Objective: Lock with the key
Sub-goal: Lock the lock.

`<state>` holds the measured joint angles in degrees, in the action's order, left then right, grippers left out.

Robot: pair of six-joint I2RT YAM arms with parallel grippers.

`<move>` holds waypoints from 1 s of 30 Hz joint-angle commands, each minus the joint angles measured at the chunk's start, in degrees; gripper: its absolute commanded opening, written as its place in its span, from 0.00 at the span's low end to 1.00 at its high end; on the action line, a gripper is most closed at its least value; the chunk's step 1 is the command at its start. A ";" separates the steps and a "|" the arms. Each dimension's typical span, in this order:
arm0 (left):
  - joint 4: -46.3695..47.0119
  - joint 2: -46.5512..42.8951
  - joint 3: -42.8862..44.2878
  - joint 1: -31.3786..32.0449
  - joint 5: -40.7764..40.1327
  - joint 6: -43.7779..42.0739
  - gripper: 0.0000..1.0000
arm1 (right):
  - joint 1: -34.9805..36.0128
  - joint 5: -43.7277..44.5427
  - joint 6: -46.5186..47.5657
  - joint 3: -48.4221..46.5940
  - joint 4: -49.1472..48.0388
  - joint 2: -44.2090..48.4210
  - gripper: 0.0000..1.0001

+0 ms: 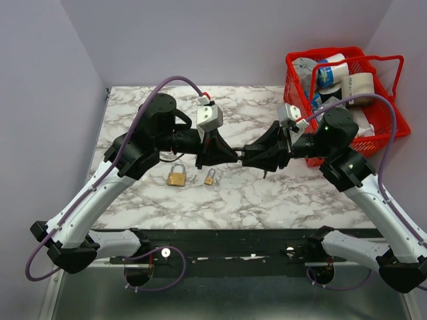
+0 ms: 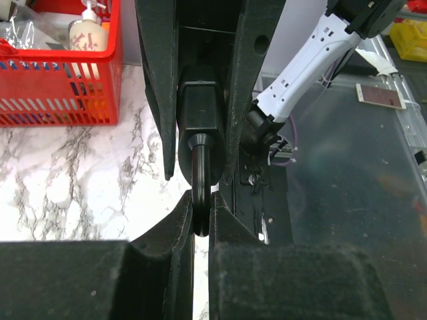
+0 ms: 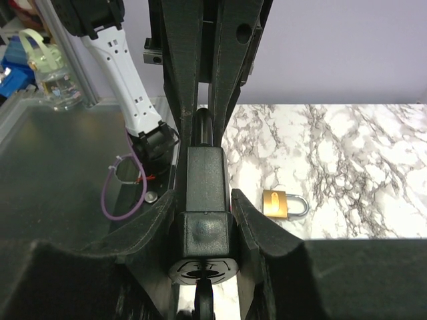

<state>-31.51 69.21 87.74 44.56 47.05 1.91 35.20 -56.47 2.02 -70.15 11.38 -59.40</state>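
Observation:
A squat black padlock (image 1: 239, 158) is held in the air between my two grippers over the middle of the table. My left gripper (image 2: 200, 208) is shut on its black shackle (image 2: 200, 173). My right gripper (image 3: 203, 200) is shut on the padlock body (image 3: 205, 180). The round keyhole face (image 3: 202, 270) points toward the right wrist camera. A black key head (image 3: 205, 303) sticks out of it, with its blade hidden inside. In the top view a small dark piece (image 1: 265, 175) hangs below the right gripper (image 1: 252, 159). The left gripper (image 1: 225, 157) meets it from the left.
Two brass padlocks lie on the marble table, a larger one (image 1: 177, 177) and a small one (image 1: 209, 177); one also shows in the right wrist view (image 3: 283, 203). A red basket (image 1: 297, 87) of bottles and tape stands at the back right.

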 commanded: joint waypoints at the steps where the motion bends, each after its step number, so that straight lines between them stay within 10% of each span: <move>1: 25.35 8.92 0.85 4.84 6.92 5.29 0.00 | 6.37 0.48 0.09 1.86 -10.14 -7.22 0.01; 27: 18.65 -0.13 -5.12 -4.92 4.55 1.94 0.00 | 3.56 6.37 0.53 0.81 5.32 -4.23 0.01; 30: 23.66 -0.74 -6.35 -6.49 2.18 7.65 0.18 | 2.68 6.46 -4.02 0.80 2.87 -4.68 0.01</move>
<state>-22.31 69.78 82.54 38.98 52.14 3.38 37.17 -51.07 3.20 -67.85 17.93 -62.96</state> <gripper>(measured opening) 0.141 0.424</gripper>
